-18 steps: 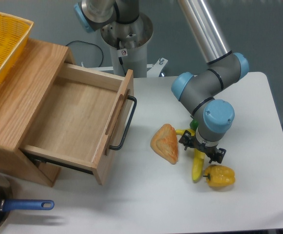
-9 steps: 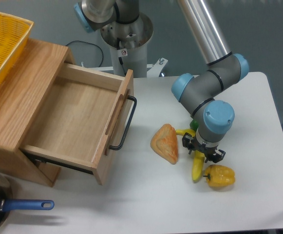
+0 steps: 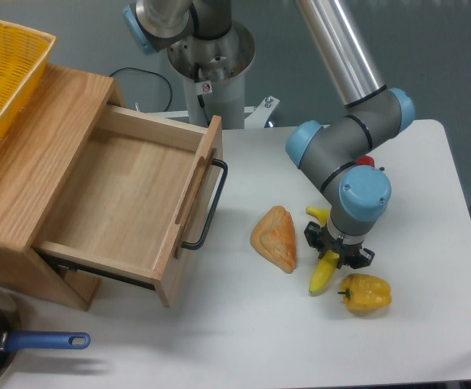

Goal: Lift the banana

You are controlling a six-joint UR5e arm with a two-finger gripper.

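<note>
White tabletop (image 3: 243,340) under a grey-blue wall, filling the right and lower parts of the frame. Lower right of centre: long curved glossy yellow toy banana (image 3: 321,275), clamped at mid-length between the two black fingers of the gripper (image 3: 338,248), tilted with its lower tip down-left and its short upper end showing just left of the wrist. Whether lifted or touching the surface: cannot tell. Directly above, grey arm with light-blue joint caps (image 3: 363,191), reaching in from the top of the frame. Just right of the banana's lower tip, apart from it, lumpy yellow bell pepper (image 3: 366,292) lying on the table. Just left, orange-tan wedge of toy bread (image 3: 275,238), close beside but not touching. Small red object (image 3: 366,160) peeking out behind the arm's elbow, mostly hidden. Left half of the frame: light wooden box with its drawer (image 3: 122,203) pulled open, black wire handle (image 3: 209,204) on the front. Upper left corner: yellow plastic mesh basket (image 3: 4,77) on top of the box. Bottom left corner: dark pan with a blue handle (image 3: 44,341).
</note>
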